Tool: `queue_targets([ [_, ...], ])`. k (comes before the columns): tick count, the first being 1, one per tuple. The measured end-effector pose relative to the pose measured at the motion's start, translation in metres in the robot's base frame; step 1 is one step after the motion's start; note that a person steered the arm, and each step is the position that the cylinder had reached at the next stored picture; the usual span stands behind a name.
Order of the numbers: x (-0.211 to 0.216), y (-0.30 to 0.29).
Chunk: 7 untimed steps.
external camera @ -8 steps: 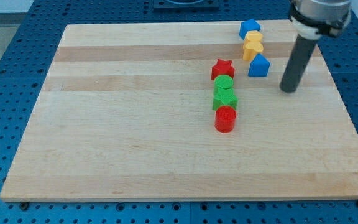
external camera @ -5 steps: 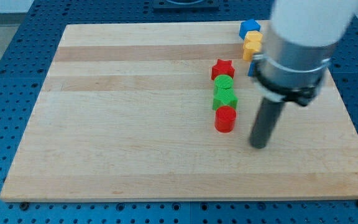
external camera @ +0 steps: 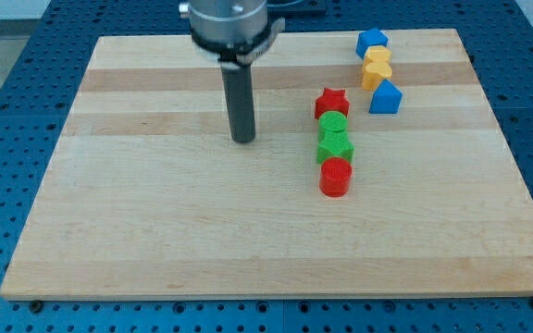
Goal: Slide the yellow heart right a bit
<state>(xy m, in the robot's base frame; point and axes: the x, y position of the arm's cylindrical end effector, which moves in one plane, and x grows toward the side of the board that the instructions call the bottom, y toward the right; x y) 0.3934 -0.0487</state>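
Two yellow blocks sit near the view's top right, between two blue blocks. The lower yellow one (external camera: 375, 75) looks like the heart; the upper yellow one (external camera: 378, 57) looks like a hexagon and touches it. A blue cube (external camera: 371, 42) is above them and a blue triangular block (external camera: 385, 97) is just below the heart. My tip (external camera: 242, 140) rests on the board left of centre, far to the left of the heart and well left of the column of red and green blocks. It touches no block.
A column of blocks stands right of centre: a red star (external camera: 331, 102), a green round block (external camera: 333, 124), a green star (external camera: 335, 147) and a red cylinder (external camera: 335, 177). The wooden board (external camera: 155, 231) lies on a blue perforated table.
My rod swept from the view's right edge near the blue triangular block, down past the red cylinder, then left across the board to left of centre. No block has moved.
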Motion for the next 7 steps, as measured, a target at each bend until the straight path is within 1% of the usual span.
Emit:
queue_targets([
  [1,-0.047,0.0],
  [2,-0.082,0.009],
  [3,-0.098,0.045],
  [4,-0.099,0.076],
  [5,-0.099,0.078],
  [7,-0.099,0.111],
])
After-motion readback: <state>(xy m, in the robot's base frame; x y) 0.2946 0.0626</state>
